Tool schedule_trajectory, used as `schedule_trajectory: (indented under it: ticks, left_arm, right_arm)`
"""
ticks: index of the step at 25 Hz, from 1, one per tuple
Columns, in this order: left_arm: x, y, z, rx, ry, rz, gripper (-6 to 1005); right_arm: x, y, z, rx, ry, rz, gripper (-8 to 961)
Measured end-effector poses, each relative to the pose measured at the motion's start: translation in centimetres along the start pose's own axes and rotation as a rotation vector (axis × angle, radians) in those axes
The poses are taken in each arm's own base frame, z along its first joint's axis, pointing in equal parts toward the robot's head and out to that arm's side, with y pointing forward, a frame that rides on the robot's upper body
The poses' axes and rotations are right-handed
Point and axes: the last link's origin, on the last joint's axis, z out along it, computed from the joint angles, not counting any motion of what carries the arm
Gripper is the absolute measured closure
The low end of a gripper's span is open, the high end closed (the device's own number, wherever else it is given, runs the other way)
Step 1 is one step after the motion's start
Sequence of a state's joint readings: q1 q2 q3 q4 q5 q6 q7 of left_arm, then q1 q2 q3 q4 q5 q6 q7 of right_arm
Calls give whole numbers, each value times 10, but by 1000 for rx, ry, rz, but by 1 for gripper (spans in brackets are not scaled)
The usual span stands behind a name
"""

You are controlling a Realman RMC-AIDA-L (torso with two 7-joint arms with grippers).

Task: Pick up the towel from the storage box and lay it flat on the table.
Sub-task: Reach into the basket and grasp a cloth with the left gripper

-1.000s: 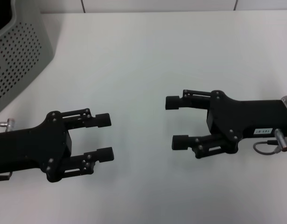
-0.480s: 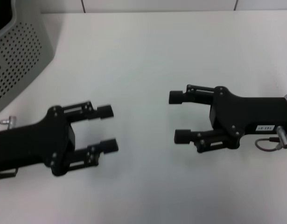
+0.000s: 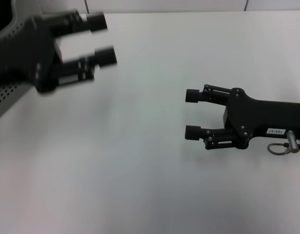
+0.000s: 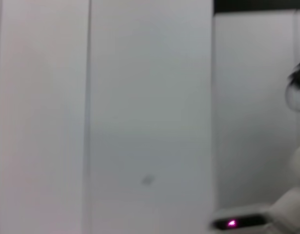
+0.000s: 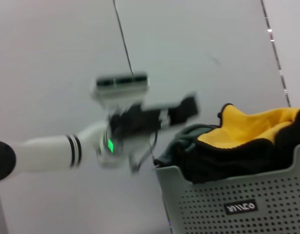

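Storage box (image 5: 228, 204) front: small dark logo plate, illegible.

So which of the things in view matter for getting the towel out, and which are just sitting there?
Part of the job:
- towel, bunched in the storage box, yellow face showing
- table, where it gets laid flat
- left gripper, open, raised beside the box
- right gripper, open, low over the table

Just there:
- wall panels behind, in the left wrist view

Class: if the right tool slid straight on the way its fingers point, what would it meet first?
Probably nothing: the open right tool points toward the robot's left across the bare white table; its line looks free, passing below the raised left tool.
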State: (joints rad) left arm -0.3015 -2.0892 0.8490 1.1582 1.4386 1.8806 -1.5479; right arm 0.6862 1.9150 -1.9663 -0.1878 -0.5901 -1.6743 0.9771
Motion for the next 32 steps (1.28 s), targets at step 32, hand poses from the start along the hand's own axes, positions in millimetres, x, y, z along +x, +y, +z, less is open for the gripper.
schedule_trajectory:
  ticks: [32]
  left_arm:
    - [84,-53,-171,1293,-385,10,364]
  right_arm:
    - [3,-26,-1,215,-17,-32,83]
